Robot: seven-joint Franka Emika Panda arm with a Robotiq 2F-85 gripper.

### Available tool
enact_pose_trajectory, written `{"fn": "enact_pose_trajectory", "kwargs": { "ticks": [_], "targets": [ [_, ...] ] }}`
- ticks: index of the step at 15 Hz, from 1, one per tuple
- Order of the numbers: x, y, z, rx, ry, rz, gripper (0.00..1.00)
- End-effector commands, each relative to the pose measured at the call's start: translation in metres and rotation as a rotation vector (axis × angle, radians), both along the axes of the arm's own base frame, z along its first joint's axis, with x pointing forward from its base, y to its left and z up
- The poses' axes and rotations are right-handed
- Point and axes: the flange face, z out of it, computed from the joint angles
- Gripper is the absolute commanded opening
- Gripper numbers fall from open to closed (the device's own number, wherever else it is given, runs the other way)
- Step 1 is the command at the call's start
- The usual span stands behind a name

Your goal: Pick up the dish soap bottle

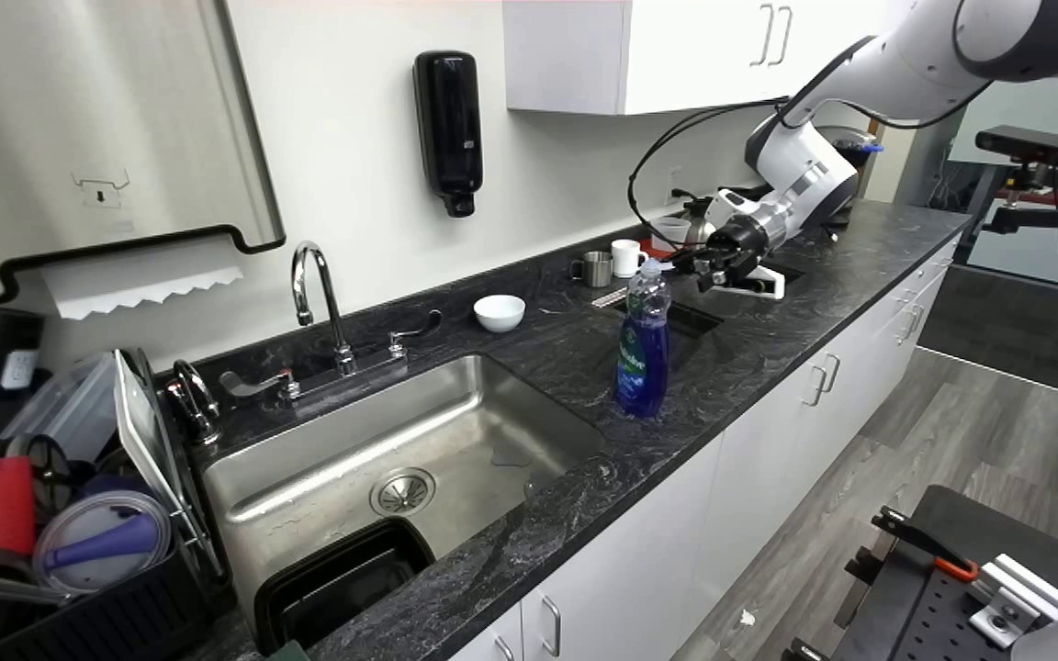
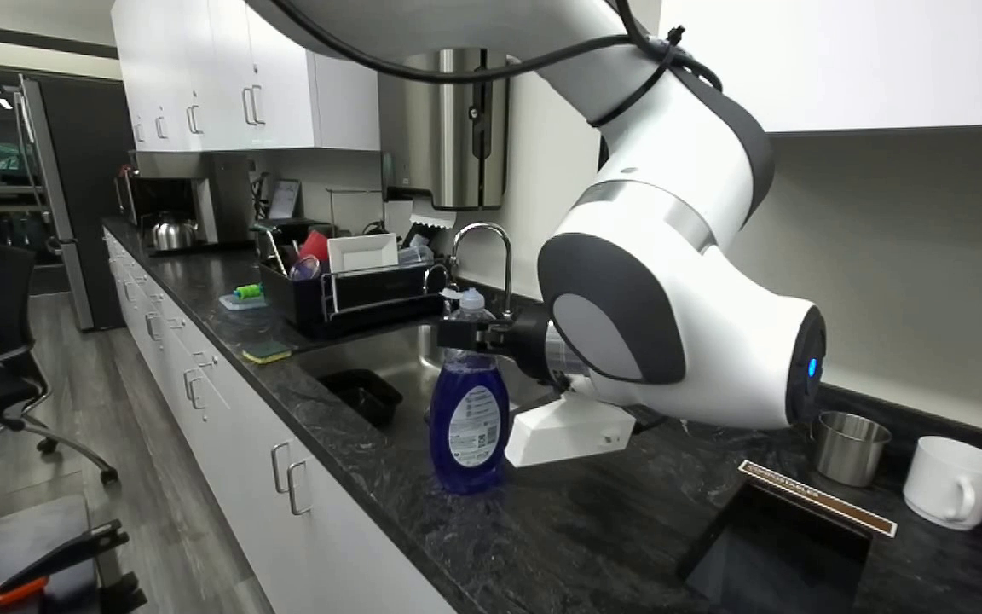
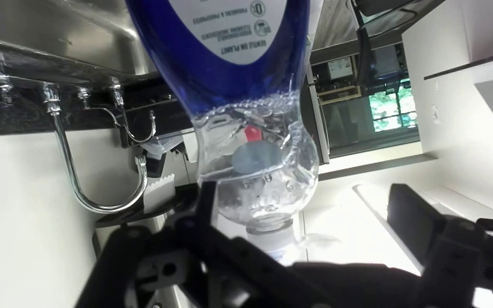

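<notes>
The dish soap bottle, blue with a clear upper part and a pale cap, stands upright on the dark counter beside the sink, in both exterior views (image 1: pixel 642 367) (image 2: pixel 464 426). In the wrist view the bottle (image 3: pixel 246 81) appears upside down. My gripper (image 3: pixel 304 186) is open, level with the clear upper part of the bottle. The bottle's upper part shows between the fingers, close to the left finger in that view, with a wide gap to the right finger. Whether that finger touches it I cannot tell. The gripper also shows in both exterior views (image 1: pixel 696 268) (image 2: pixel 472 335).
The steel sink (image 1: pixel 511 413) with a black tub (image 1: pixel 345 578) and the faucet (image 1: pixel 322 294) lie beside the bottle. A white bowl (image 1: pixel 499 313), a steel mug (image 1: pixel 593 270) and a white mug (image 1: pixel 626 258) stand near the wall. A counter opening (image 2: pixel 785 537) lies behind the gripper.
</notes>
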Motion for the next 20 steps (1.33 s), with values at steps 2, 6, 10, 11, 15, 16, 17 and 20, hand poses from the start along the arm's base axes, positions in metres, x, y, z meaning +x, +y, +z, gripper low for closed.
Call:
{"fn": "enact_pose_trajectory", "kwargs": {
  "ticks": [2,6,10,11,15,16,17,20],
  "targets": [
    [-0.001,0.006,-0.006,0.026,-0.036,0.054,1.00],
    [-0.002,0.012,-0.020,0.033,-0.033,0.078,1.00],
    [-0.001,0.017,-0.031,0.035,-0.033,0.093,1.00],
    [-0.001,0.017,-0.032,0.035,-0.034,0.095,1.00],
    [0.000,0.012,-0.030,0.023,-0.044,0.082,1.00],
    [0.001,0.007,-0.028,0.014,-0.050,0.072,1.00],
    [0.001,0.002,-0.026,0.007,-0.058,0.062,1.00],
    [0.004,-0.015,-0.017,-0.020,-0.084,0.040,1.00]
  ]
}}
